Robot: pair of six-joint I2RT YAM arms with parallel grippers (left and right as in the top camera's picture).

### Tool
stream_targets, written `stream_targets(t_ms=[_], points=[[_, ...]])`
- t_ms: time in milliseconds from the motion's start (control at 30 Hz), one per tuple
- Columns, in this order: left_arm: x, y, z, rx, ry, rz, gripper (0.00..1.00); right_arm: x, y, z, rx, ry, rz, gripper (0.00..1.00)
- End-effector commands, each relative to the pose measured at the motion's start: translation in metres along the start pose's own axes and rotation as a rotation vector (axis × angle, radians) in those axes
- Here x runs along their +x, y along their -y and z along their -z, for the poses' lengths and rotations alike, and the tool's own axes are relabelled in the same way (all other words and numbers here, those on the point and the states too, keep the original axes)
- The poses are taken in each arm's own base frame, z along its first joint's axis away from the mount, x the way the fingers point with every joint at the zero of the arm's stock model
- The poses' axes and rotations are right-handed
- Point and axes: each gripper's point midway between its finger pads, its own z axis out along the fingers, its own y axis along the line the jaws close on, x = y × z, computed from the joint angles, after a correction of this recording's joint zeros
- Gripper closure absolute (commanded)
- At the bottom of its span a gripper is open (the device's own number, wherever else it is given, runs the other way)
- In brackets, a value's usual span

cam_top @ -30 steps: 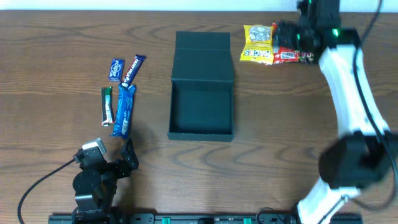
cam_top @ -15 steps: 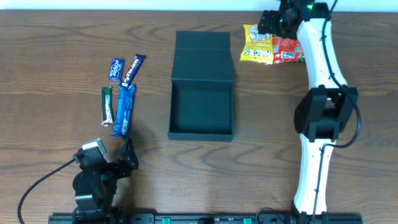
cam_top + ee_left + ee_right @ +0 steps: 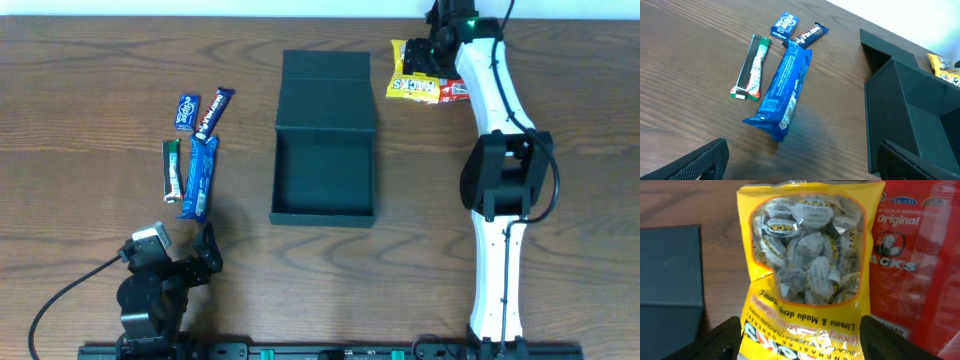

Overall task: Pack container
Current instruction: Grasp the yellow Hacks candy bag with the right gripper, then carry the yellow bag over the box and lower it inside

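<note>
Reading the overhead view with the far edge of the table (image 3: pixel 80 60) as twelve o'clock, the left gripper (image 3: pixel 205 252) is hanging near the front edge with its jaws standing fully apart and nothing between them. Four sweets are lying at its twelve o'clock: a green-and-white stick (image 3: pixel 172 170), a long blue packet (image 3: pixel 199 177) just beside it at three o'clock, and beyond them a small blue packet (image 3: pixel 187 111) and a dark blue bar (image 3: pixel 214 110). A clear strip of wood is separating this cluster from the container (image 3: pixel 276 175), which is sitting at mid-table at the sweets' three o'clock. Its lid (image 3: pixel 326 90) is lying folded back flat toward twelve o'clock, and its cavity is facing up with bare walls. Open tabletop is running along its six o'clock side and its three o'clock side. At the container's one o'clock a yellow candy bag (image 3: pixel 410 85) is lying close to the lid's corner, with a red bag (image 3: pixel 457 91) touching it at three o'clock. The right gripper (image 3: pixel 801 342) is hovering over the yellow bag with its fingers (image 3: pixel 722 340) spread wide – one at each side edge of the bag – and whether they are touching it I cannot tell.
</note>
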Motion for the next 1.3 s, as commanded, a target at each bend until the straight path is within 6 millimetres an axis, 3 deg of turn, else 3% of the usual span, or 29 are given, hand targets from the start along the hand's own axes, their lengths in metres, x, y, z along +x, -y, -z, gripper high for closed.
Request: stream_targets(t_ms=[0, 233, 367, 700, 900, 1000, 1067, 1167, 1267], points=[[0.005, -0.004, -0.002, -0.011, -0.009, 0.009, 0.05, -0.005, 0.002, -0.002, 0.029, 0.021, 0.012, 0.24], [0.005, -0.004, -0.002, -0.011, -0.009, 0.009, 0.05, 0.003, 0.004, -0.021, 0.03, -0.006, 0.011, 0.26], [0.005, -0.004, -0.002, -0.011, -0.009, 0.005, 0.05, 0.005, 0.004, -0.025, 0.03, -0.009, 0.008, 0.33], [0.004, -0.007, -0.002, -0.033, -0.001, 0.006, 0.05, -0.001, 0.003, -0.026, 0.025, 0.017, -0.018, 0.72], [0.004, -0.007, -0.002, -0.032, -0.001, 0.006, 0.05, -0.003, -0.001, -0.021, 0.006, 0.019, -0.023, 0.9], [0.004, -0.007, -0.002, -0.032, -0.001, 0.006, 0.05, -0.014, -0.009, -0.003, -0.019, 0.054, -0.018, 0.96], [0.004, -0.007, -0.002, -0.033, -0.001, 0.006, 0.05, -0.029, -0.017, 0.024, -0.032, 0.104, -0.009, 0.99], [0.004, -0.007, -0.002, -0.033, -0.001, 0.005, 0.05, -0.053, -0.033, 0.082, -0.058, 0.198, 0.009, 0.99], [0.004, -0.007, -0.002, -0.033, -0.001, 0.006, 0.05, -0.06, -0.056, 0.16, -0.089, 0.278, 0.041, 0.99]])
